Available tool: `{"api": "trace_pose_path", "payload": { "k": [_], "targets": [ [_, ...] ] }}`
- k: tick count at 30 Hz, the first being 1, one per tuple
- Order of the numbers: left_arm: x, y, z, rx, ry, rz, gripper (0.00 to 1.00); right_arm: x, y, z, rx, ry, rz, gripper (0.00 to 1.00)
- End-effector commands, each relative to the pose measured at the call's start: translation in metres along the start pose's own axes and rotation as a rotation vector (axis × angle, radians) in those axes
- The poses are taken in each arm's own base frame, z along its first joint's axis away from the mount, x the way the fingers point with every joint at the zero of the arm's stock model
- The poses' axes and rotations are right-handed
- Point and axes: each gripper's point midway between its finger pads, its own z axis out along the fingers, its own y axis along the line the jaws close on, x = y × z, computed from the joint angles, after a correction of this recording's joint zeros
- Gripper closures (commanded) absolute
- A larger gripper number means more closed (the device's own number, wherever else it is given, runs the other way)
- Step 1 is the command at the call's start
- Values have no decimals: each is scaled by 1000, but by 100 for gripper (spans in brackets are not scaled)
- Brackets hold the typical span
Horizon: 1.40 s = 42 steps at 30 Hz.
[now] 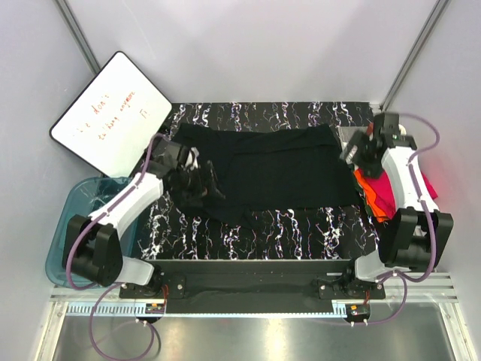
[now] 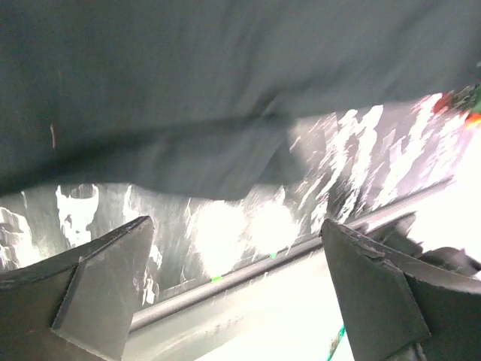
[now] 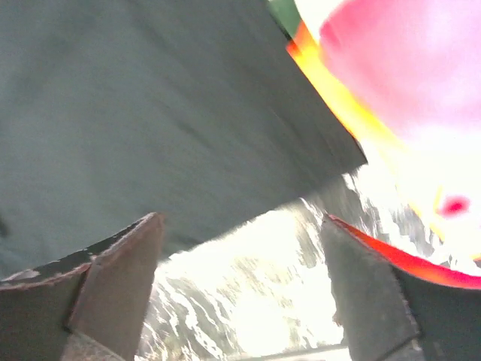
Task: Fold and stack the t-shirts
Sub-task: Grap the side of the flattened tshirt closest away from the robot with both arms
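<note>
Tabletop (image 1: 301,226) of black marble, white walls (image 1: 263,45)

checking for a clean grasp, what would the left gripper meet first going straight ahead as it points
The open left gripper would likely meet the edge of the black t-shirt first; depth is unclear.

The black t-shirt (image 1: 278,169) lies spread wide across the center of the top view, its lower left corner rumpled. The magenta-pink t-shirt (image 1: 383,192) sits bunched at the right edge, touching an orange piece (image 1: 367,197).
</note>
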Motion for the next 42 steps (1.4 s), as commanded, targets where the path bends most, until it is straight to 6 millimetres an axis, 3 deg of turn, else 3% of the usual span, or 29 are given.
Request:
{"api": "trace_pose_path", "payload": {
  "k": [1,5,13,22,27,29,30,33,34,36,37,42],
  "targets": [
    [22,6,-8,-9,-36,-22,1,41,-24,6,34,62,108,3],
    [46,32,11,-106,17,-45,1,70,-42,23,76,116,198,5],
    [61,42,51,-222,106,57,3,92,-47,58,78,180,266,5],
    [44,27,79,-219,120,85,5,93,-43,66,54,194,249,4],
    [36,13,82,-193,111,96,10,94,-45,67,55,200,235,4],
    [37,14,86,-198,127,99,16,94,-45,69,58,204,232,4],
    [39,16,90,-206,140,94,27,94,-45,70,58,209,226,4],
    [39,21,92,-232,133,100,41,94,-46,73,62,215,225,4],
    [38,21,92,-233,129,103,65,93,-46,74,64,216,225,4],
    [37,20,88,-238,123,104,96,95,-48,77,72,225,225,4],
    [36,20,85,-240,116,101,100,96,-49,78,77,228,226,4],
    [36,15,66,-231,84,103,100,97,-52,90,97,237,235,5]
  ]
}}
